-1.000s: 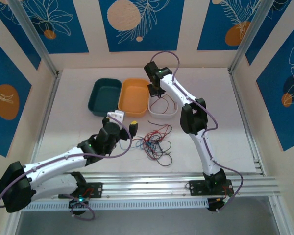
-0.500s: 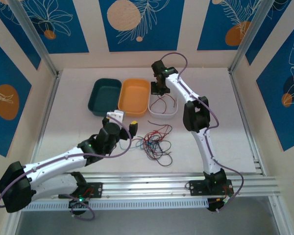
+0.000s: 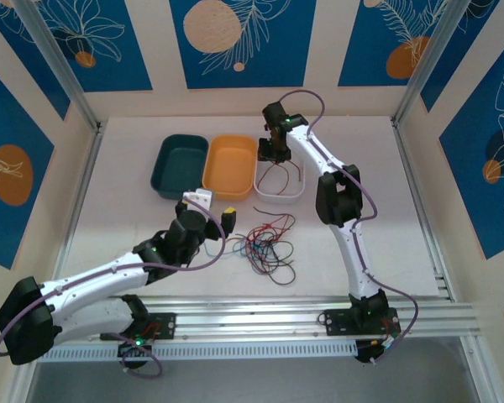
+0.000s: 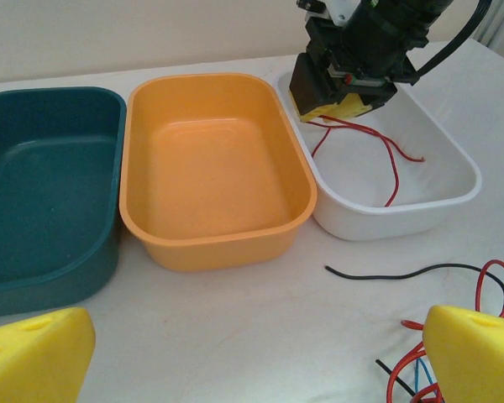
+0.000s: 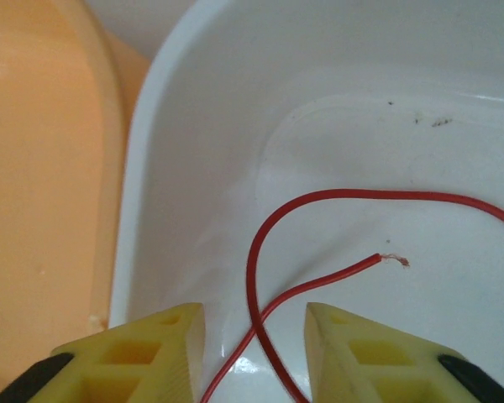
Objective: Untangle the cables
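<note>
- right gripper [image 5: 254,332] stood parted over the white tray [image 5: 164,126], one red cable [image 5: 344,194] apparently released inside.
- left gripper [image 4: 256,353] gaped wide, empty.
- red, black and blue cables [image 3: 265,243] lay tangled on the table [image 3: 126,210]; most work left.

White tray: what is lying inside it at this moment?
Two red cables lie inside the white tray, several ends visible. The right gripper hangs open over it; seen from the left wrist, it covers the tray's far corner.
</note>
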Robot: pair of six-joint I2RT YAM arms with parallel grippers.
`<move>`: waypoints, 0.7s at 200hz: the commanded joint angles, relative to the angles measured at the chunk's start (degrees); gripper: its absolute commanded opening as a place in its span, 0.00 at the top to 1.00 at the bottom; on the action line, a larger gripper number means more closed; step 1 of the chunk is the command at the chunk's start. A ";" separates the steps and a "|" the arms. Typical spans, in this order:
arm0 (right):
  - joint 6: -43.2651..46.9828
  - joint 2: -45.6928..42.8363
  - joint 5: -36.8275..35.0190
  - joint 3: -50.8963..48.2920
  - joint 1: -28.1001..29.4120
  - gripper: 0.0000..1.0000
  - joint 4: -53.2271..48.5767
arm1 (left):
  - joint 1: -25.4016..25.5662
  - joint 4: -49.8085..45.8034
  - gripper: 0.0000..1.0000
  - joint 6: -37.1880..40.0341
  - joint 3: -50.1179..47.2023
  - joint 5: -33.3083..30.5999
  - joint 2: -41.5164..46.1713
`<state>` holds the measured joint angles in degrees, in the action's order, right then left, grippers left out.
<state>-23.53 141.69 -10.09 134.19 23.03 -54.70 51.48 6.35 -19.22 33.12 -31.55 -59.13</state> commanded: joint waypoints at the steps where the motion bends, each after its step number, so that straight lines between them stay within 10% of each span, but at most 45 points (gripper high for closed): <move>1: -0.03 -5.77 -2.44 -0.65 0.47 0.60 -1.87 | -0.51 -0.37 0.00 -0.38 -0.05 0.46 0.01; 140: -2.55 -32.26 -11.89 -27.20 4.36 0.48 4.90 | -0.51 -0.98 0.00 -1.08 0.78 1.86 -1.65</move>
<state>-23.53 118.08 -20.38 113.89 25.93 -52.60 51.48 6.33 -19.27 33.10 -30.98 -59.96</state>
